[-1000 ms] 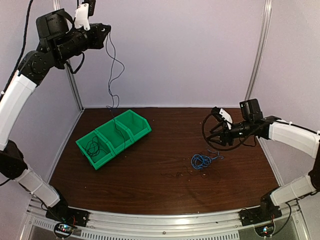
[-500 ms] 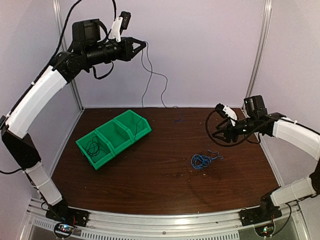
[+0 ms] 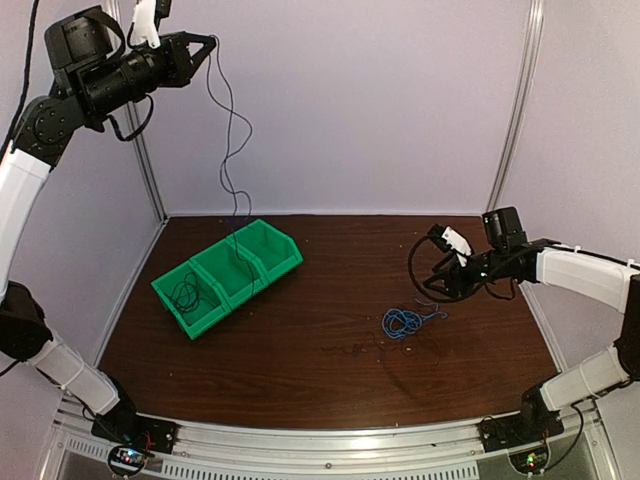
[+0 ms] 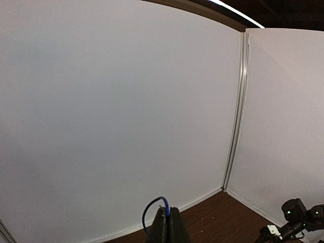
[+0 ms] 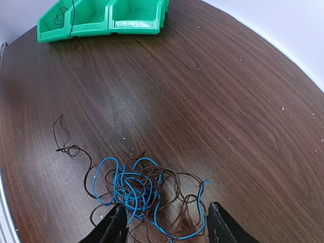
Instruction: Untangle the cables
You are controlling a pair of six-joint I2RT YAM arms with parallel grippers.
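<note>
A tangle of thin blue and dark cables (image 5: 139, 186) lies on the brown table (image 3: 320, 290), and in the top view the tangle (image 3: 402, 322) sits right of centre. My right gripper (image 5: 166, 229) hovers open just over the tangle's near edge, one finger on each side and nothing held; the top view shows the right gripper (image 3: 432, 288) just up and right of the pile. My left gripper (image 3: 203, 44) is raised high at the back left, shut on a blue cable (image 4: 152, 208) that hangs (image 3: 244, 128) down to the green bins (image 3: 228, 272).
The green bins (image 5: 101, 17) form a row of three compartments at the table's left. A dark cable (image 3: 185, 292) lies coiled in the nearest one. A loose dark strand (image 5: 63, 139) trails left of the tangle. Walls and corner posts (image 3: 515, 110) close in the back.
My left arm swung right with its hanging cable, then back up to the left. My right gripper came down and slightly right toward the tangle, its jaws a little wider.
</note>
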